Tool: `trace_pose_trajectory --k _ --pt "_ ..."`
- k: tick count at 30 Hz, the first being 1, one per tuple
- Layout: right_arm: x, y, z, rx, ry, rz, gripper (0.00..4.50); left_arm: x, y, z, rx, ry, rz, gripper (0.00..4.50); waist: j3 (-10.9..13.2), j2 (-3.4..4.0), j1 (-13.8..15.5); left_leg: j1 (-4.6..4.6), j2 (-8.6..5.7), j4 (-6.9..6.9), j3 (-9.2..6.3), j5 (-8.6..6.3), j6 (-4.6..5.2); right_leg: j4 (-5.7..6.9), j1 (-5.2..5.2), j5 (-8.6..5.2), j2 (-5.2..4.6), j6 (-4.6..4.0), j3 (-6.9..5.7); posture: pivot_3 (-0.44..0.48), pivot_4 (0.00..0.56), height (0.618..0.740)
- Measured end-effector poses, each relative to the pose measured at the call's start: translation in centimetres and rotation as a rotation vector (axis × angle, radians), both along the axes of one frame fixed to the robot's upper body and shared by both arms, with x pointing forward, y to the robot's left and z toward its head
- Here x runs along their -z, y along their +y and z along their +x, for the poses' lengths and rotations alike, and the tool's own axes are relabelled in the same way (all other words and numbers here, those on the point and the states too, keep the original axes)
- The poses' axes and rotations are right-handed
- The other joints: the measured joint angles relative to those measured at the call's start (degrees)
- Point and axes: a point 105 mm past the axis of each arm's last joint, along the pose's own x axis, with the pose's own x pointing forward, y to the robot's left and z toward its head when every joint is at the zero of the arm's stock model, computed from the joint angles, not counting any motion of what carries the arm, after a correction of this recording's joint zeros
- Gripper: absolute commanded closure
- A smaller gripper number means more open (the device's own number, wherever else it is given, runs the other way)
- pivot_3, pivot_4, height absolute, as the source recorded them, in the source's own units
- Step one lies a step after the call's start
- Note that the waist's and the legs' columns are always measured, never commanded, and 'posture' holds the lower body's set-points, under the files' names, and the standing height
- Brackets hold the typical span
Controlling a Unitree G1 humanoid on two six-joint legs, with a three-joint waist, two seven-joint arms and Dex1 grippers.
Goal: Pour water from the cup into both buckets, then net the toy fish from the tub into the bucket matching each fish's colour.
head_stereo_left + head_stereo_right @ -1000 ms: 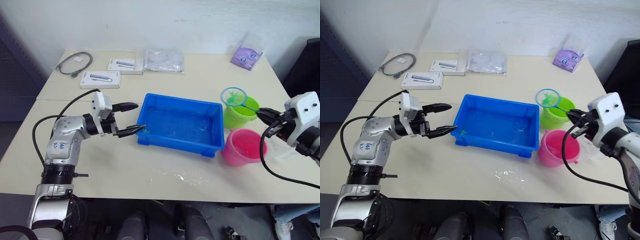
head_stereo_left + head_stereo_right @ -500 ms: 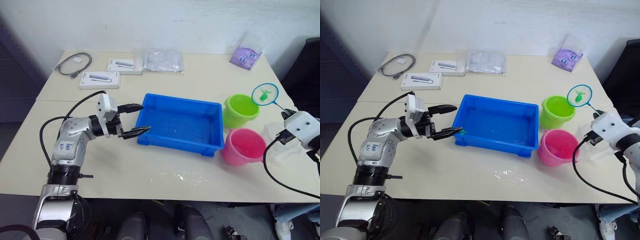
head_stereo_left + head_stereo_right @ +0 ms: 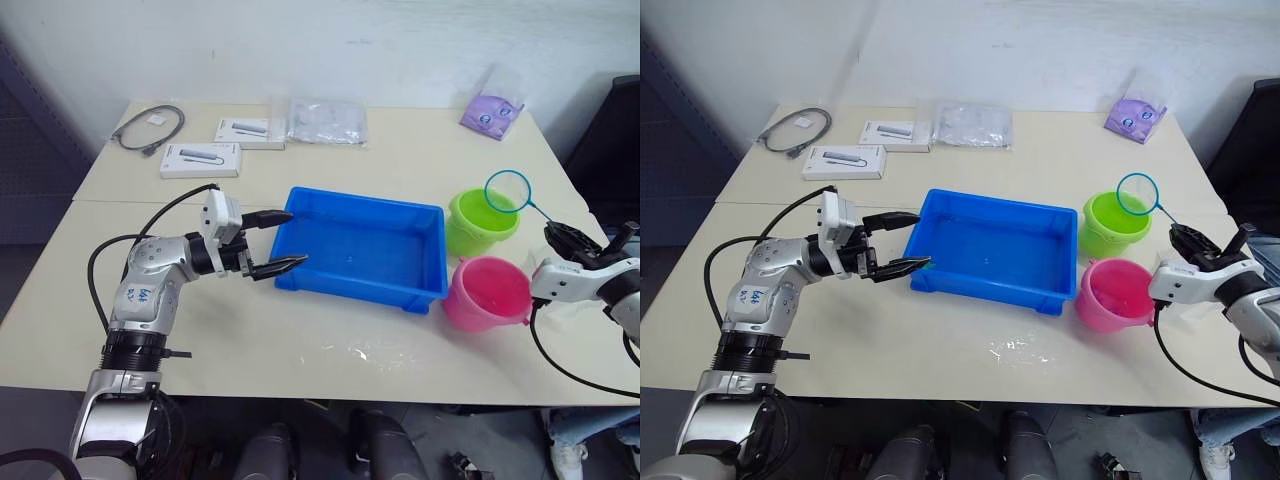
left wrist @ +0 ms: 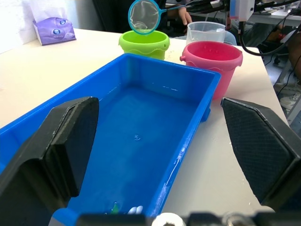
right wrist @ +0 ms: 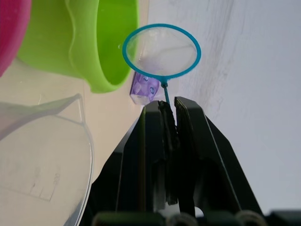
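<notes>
The blue tub holds shallow water; a tiny green fish and a pale bit lie in its corner nearest my left gripper. That gripper is open, its fingers straddling the tub's left end. The lime green bucket and the pink bucket stand at the tub's right end. My right gripper is shut on the net's thin handle. The net hangs above the green bucket's far right rim with its mesh empty. The clear cup stands to the right of the pink bucket, next to my right gripper.
Along the table's far edge lie a grey cable, two white boxes, a clear plastic bag and a purple packet. Spilled water glistens in front of the tub.
My right arm dropped and turned, bringing the net back over the green bucket's rim. The green fish seen in the mesh earlier is gone from it. My left gripper edged closer to the tub.
</notes>
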Motion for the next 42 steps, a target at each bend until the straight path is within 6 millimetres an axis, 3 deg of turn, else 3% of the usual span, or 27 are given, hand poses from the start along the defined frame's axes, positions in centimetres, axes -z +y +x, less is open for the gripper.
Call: trace_pose_trajectory --k 4,7,10,13,16,22,27,31,42 --pt "-1.1 0.5 -0.1 -0.036 -0.003 0.241 4.50 0.0 0.4 0.2 -0.022 -0.003 0.018 0.04 0.01 -0.02 -0.07 0.08 0.04 0.00 -0.09 0.00 0.00 -0.19 0.15 0.00 0.08 0.00 -0.09 0.000 0.150 0.740" --pt "-2.1 5.4 0.1 -0.236 0.135 0.646 4.50 -0.2 1.5 0.2 -0.046 -0.009 0.043 0.04 0.03 0.00 -0.87 0.47 0.16 -0.06 -0.14 -0.01 -0.03 -0.21 0.54 0.00 0.15 -0.01 -0.11 0.000 0.150 0.740" --pt "-2.5 10.2 -0.2 -0.402 0.364 0.828 4.50 -0.3 3.0 0.0 -0.070 -0.002 0.072 0.04 0.03 0.01 -1.15 0.72 0.16 -0.08 -0.26 -0.04 -0.02 -0.23 0.84 -0.03 0.08 -0.06 -0.16 0.000 0.150 0.740" --pt "-1.8 12.5 0.4 -0.389 0.565 0.909 4.50 0.2 4.7 -0.3 -0.094 0.027 0.115 0.04 0.03 0.01 -1.11 0.72 0.13 -0.03 -0.32 -0.09 0.07 -0.26 0.86 -0.03 -0.06 -0.07 -0.16 0.000 0.150 0.740" --pt "-0.2 15.6 1.2 -0.361 0.770 0.909 4.50 -0.1 5.5 -0.4 -0.102 0.023 0.146 0.04 0.03 0.01 -0.99 0.66 0.11 -0.05 -0.39 -0.12 0.08 -0.29 0.77 -0.05 -0.14 -0.10 -0.18 0.000 0.150 0.740" --pt "1.0 19.5 2.6 -0.328 0.934 0.788 4.50 -0.3 6.6 -0.5 -0.105 0.017 0.309 0.04 0.03 0.01 -0.37 0.47 0.09 -0.07 -0.39 -0.15 0.06 -0.24 0.60 -0.06 -0.13 -0.13 -0.27 0.000 0.150 0.740" --pt "2.4 21.4 4.2 -0.290 1.017 0.647 4.50 -0.5 6.7 -0.6 -0.089 0.008 0.415 0.04 0.03 0.02 -0.13 -0.06 0.05 0.02 -0.38 -0.14 0.08 -0.11 0.10 -0.06 -0.13 -0.11 -0.31 0.000 0.150 0.740" --pt "4.0 23.5 5.3 -0.274 1.102 0.558 4.50 0.1 5.5 -0.7 -0.043 0.031 0.431 0.04 0.03 0.01 -0.24 -0.30 0.01 0.05 -0.27 -0.11 0.11 0.02 -0.18 -0.05 -0.06 -0.10 -0.32 0.000 0.150 0.740" --pt "4.4 26.5 4.8 -0.338 1.238 0.531 4.50 -0.2 4.8 -0.5 -0.036 0.045 0.411 0.04 0.03 0.01 -0.32 -0.31 0.02 0.07 -0.29 -0.11 0.10 0.05 -0.17 -0.05 -0.05 -0.10 -0.35 0.000 0.150 0.740"
